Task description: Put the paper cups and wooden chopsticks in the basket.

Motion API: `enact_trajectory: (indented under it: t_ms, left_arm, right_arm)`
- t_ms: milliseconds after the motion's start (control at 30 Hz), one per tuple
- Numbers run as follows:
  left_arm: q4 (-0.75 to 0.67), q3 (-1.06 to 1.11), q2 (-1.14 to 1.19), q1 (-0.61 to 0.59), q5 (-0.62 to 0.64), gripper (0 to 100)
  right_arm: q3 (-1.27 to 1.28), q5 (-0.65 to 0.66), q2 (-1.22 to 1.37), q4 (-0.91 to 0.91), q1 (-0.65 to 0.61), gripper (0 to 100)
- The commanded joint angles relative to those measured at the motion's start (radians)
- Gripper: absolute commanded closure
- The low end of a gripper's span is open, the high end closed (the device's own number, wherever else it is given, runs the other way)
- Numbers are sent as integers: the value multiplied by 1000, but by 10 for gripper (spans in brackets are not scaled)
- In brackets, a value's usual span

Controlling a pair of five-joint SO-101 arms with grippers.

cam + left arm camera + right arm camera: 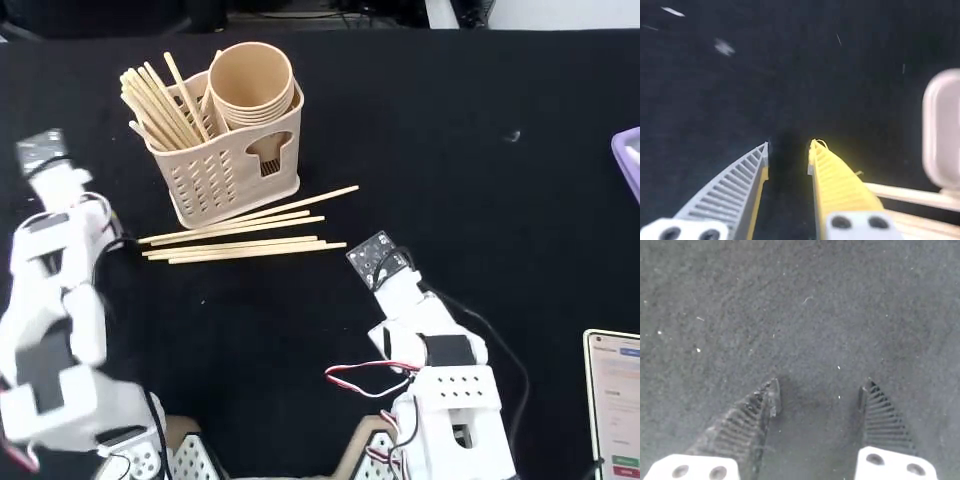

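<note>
- Writing is being shown on the lit screen of a phone (612, 400) at the desk's edge, well off to the outer side of the right arm's fingers (747, 425). Its lines are too small to be read.
- A small speckled board (375, 258) is being carried on the right wrist and another board (40, 150) on the left wrist. The marks on both are too small to be made out.
- The left arm (50, 300) is being moved, folded and low, at one side of the black desk (460, 120).
- The left arm's fingers (832, 180) are being held a narrow gap apart, and nothing is being gripped between them.
- The right arm (435, 365) is being held bent low, with its wrist pointed towards the loose chopsticks (245, 238).
- The right arm's fingers are being held wide apart over bare desk cloth, and nothing is being gripped. Whether their tips are being rested on the cloth cannot be told.
- The paper cups (252, 85) are being held as one stack in one compartment of the basket (235, 175), with a chopstick bundle (160, 105) being leaned in the compartment beside it. The basket is being seen beyond both pairs of fingers.
- The loose chopsticks are being left lying on the desk just in front of the basket, between the two pairs of fingers. Whether they are touching the basket's base cannot be told.
- In the left wrist view, sticks (910, 196) are being seen on the desk just beside the yellow finger, under a blurred pale rounded shape (942, 130) that cannot be named for certain.
</note>
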Motion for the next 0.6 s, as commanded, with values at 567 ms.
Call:
enact_trajectory:
  t_ms: [567]
  left_arm:
    - [103,-303,212,93,34,859]
  right_arm:
    - [1,2,-22,-23,12,744]
